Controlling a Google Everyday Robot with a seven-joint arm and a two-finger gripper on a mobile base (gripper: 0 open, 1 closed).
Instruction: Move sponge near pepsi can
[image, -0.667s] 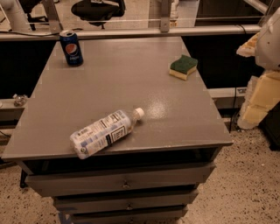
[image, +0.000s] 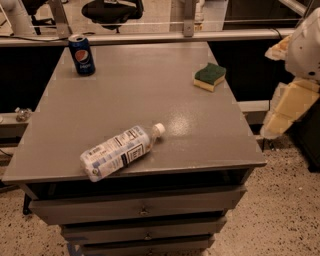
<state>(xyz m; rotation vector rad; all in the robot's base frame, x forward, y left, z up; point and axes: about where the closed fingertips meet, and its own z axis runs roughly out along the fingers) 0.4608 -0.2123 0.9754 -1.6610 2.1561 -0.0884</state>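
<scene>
- Sponge (image: 210, 76) flat on bench (image: 150, 105), far right, green side up.
- Pepsi can (image: 82, 55) upright, far-left corner, well apart from sponge.
- Gripper (image: 272, 90) beyond right edge, fingers (image: 289, 107) spread, holding nothing.

Single high view down onto table (image: 150, 95) (gripper (image: 282, 112) at right edge).

A grey worktop (image: 150, 95) sits over a stack of drawers (image: 140, 210) on a speckled floor (image: 280, 210). A clear plastic bottle (image: 117, 152) with a white label lies on its side near the worktop's front left edge, white cap pointing toward the back right. A black office chair (image: 112, 10) stands behind the worktop; the gripper (image: 287, 107) hangs beyond its right edge.
</scene>
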